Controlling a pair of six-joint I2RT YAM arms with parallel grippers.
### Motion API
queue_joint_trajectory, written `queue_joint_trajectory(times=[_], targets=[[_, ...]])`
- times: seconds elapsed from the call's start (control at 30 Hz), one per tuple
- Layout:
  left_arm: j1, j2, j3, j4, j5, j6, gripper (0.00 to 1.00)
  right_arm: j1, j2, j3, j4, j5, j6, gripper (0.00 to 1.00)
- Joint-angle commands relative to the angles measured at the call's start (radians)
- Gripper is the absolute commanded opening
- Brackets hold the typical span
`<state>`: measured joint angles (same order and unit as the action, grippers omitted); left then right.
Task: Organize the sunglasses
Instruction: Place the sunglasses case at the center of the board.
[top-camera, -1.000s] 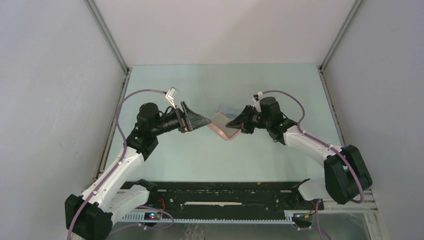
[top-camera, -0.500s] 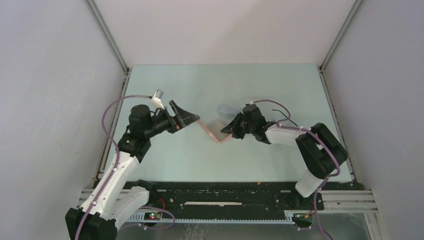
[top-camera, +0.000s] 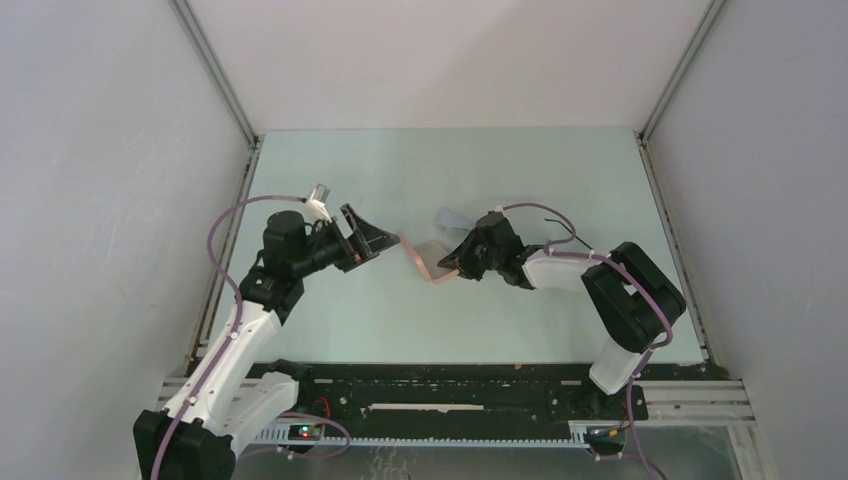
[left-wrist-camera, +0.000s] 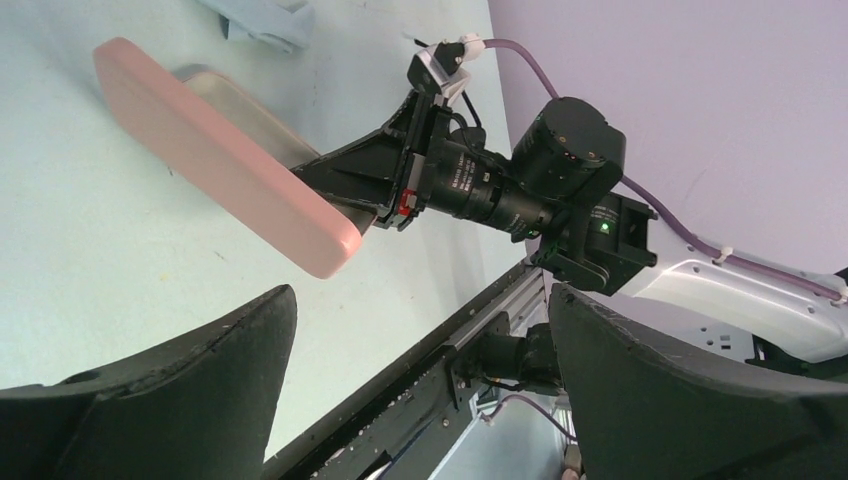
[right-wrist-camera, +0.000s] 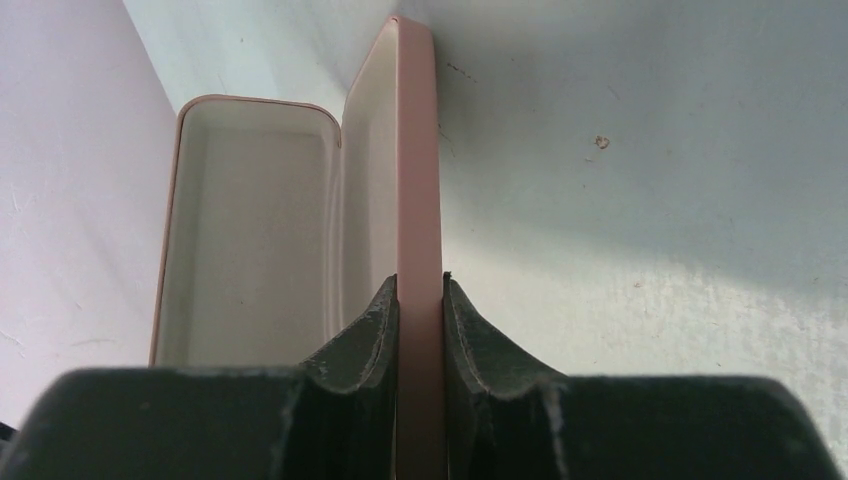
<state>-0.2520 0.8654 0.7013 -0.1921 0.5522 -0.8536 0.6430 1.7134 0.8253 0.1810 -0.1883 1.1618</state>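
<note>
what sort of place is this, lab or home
Probably a robot lab test cell: white walls in metal framing enclose a pale green table, with the left arm and right arm bolted at its near edge.

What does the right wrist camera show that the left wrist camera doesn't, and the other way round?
Right wrist only: the pale lining of the pink case, nothing lying in the visible half. Left wrist only: the grey-blue cloth, the right gripper from outside, the open left gripper. Both: the case pinched by one edge, and the table.

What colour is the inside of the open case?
Cream; the case shows best in the right wrist view.
</note>
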Motion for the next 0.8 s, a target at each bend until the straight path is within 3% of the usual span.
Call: queue_joint_trajectory(times=[0.0, 0.6, 0.77], targets=[[0.007, 0.011, -0.028, 0.035, 0.001, 0.02, 1.0, 0.01, 0.018, -0.006, -0.053, 0.04, -0.002, 0.23], [0.007, 0.053, -0.039, 0.059, 0.014, 0.019, 1.0, 0.022, 0.036, -0.005, -0.177, 0.005, -0.183, 0.64], [0.007, 0.056, -0.044, 0.062, 0.016, 0.02, 1.0, 0.02, 0.04, 0.02, -0.302, 0.051, -0.266, 0.65]])
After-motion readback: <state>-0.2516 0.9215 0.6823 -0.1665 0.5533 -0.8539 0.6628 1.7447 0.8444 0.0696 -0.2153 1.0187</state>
